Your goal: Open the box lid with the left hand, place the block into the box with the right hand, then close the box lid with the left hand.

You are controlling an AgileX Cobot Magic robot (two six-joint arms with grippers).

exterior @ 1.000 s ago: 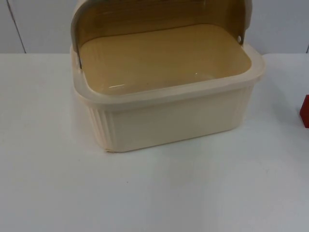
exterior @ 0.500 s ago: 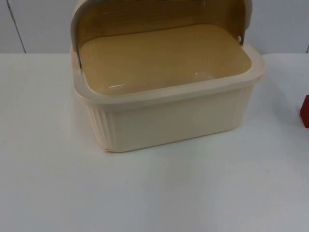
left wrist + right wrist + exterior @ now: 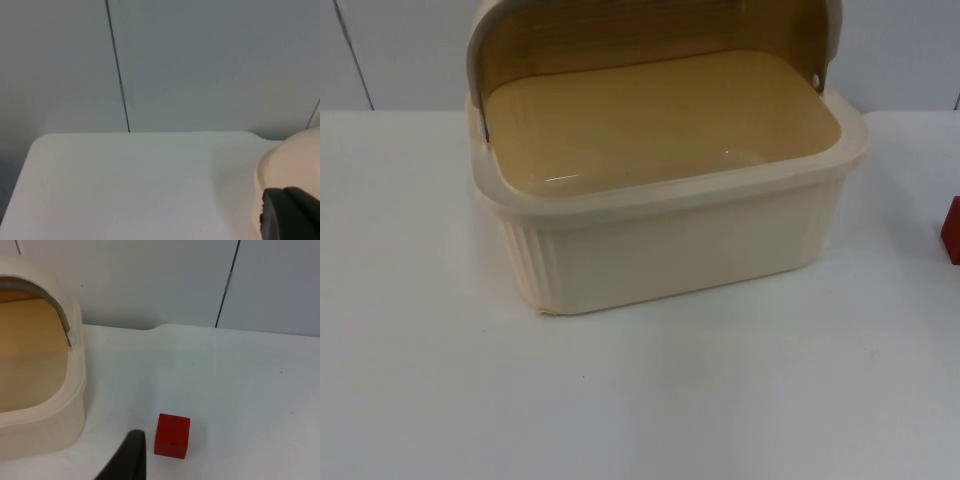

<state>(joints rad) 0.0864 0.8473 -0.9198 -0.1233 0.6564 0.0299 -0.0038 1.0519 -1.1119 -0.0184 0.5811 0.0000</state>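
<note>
I see the cream box [image 3: 660, 215] standing in the middle of the white table [image 3: 640, 400], close to the grey partition wall [image 3: 900, 50]. Its lid [image 3: 650, 35] is rolled back and up at the rear, so the tan inside is open from above, and nothing lies in it. The red block [image 3: 172, 435] sits on the table to the right of the box, well apart from it; in the top view I see it at the picture's right edge [image 3: 951, 231].

From the right wrist view, the right gripper [image 3: 131, 455] is high above the table, with bare table between the block and the box wall. I cannot tell whether its fingers are spread.

The left gripper [image 3: 290, 212] is high above the table. Its fingers are shut.
</note>
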